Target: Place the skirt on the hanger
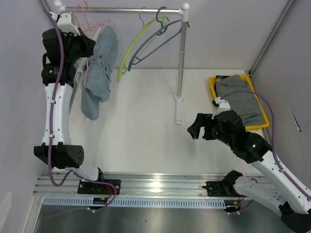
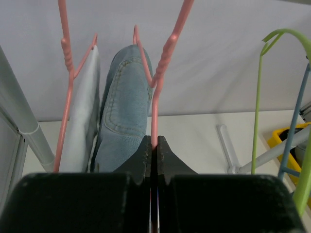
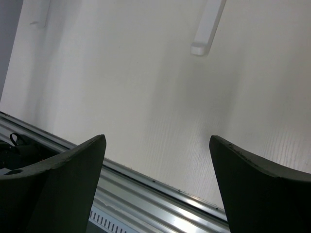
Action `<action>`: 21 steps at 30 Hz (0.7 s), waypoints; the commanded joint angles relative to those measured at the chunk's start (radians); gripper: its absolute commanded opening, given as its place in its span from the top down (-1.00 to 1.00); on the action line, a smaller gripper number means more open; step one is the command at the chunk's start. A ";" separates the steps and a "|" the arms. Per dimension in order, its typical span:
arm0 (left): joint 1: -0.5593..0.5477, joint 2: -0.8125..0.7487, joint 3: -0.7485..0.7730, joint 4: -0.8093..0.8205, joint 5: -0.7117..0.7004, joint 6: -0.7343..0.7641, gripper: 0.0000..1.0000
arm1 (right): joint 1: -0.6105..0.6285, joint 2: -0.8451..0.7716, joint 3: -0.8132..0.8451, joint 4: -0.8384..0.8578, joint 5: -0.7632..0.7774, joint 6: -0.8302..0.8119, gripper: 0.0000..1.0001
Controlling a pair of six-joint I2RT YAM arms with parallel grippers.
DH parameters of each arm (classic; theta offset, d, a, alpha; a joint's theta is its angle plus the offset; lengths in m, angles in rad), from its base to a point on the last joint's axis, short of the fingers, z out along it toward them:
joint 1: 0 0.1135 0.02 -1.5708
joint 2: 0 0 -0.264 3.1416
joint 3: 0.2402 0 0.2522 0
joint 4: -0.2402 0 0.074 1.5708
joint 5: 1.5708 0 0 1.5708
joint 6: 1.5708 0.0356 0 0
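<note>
- Top view, upper left: the left arm's dark wrist and cables are covering the left gripper, so its fingertips are blending into the mass there.
- Wrist view is settling it: the two black fingers are pressing together and pinching the thin wire of the pink hanger.
- The pink hanger's hook is running off the top edge of the wrist view. In the top view it is hanging near the left end of the rail.
- The skirt is hanging on that pink hanger at the upper left of the top view, clear of the table.
- Skirt is showing as faded light-blue denim with a stitched, rounded pocket, drooping in a long, uneven fold.
- Its lower part is being cut off by the gripper body in the wrist view.
- A pale panel is hanging just beside the denim; cannot tell whether it is the skirt's inner side.
- How the waistband is sitting on the hanger is hard to make out.
- Right gripper is hovering right of centre over the table, jaws spread wide, nothing between them.
- The right arm is hiding part of the grey garment lying in the yellow bin.
- The green hanger and blue hanger are hanging bare on the rail.
</note>
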 commanded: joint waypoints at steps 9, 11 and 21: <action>0.007 0.056 0.157 0.127 0.019 -0.039 1.00 | -0.006 -0.007 -0.009 0.013 0.006 -0.014 -0.89; 0.007 0.079 0.157 0.122 0.007 -0.042 1.00 | -0.006 -0.004 -0.009 0.013 0.004 -0.014 -0.89; 0.007 0.063 0.008 0.171 0.035 -0.049 1.00 | -0.009 -0.008 -0.010 0.013 0.010 -0.011 -0.89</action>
